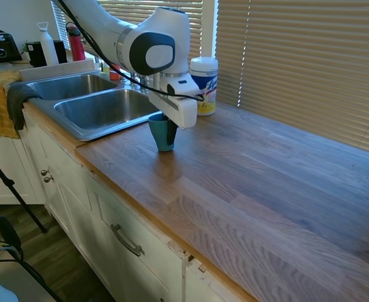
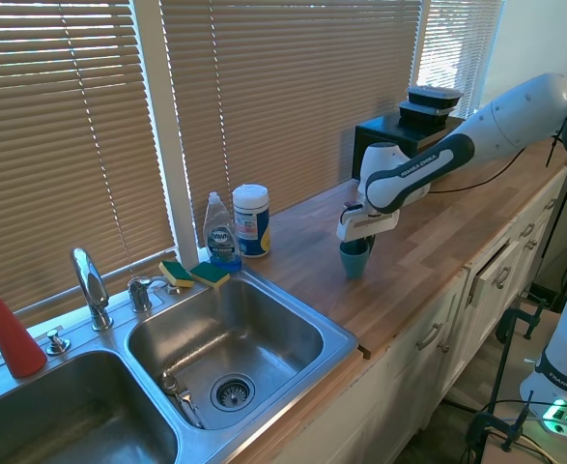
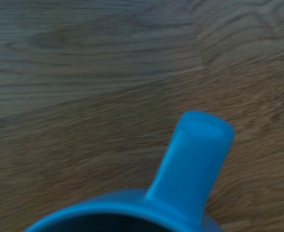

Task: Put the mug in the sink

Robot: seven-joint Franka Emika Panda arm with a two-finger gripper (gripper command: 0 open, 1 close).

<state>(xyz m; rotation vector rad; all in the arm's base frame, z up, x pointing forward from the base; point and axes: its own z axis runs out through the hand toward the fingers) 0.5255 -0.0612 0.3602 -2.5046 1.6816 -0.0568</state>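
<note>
Directly beneath the claw point(image 1: 166, 119), held in the air above the wooden counter point(image 1: 266, 176): the teal mug point(image 1: 162, 133), rim right up at the fingers. Judging the grasp step as done, the mug already lifted and moving. Unable to tell from either exterior view whether the fingers are closed on the mug wall or hanging apart around it. Showing up close in the wrist view: the mug's loop handle point(image 3: 194, 162), pointing away over bare wood grain. Waiting off to the claw's sink side, a short way along the counter: the nearer basin of the stainless sink point(image 2: 227, 333). Calling next, in all likelihood, for carrying over the flat sink edge, then lowering into the basin. Standing behind the claw by the blinds: a white wipes canister point(image 1: 204, 85).
</note>
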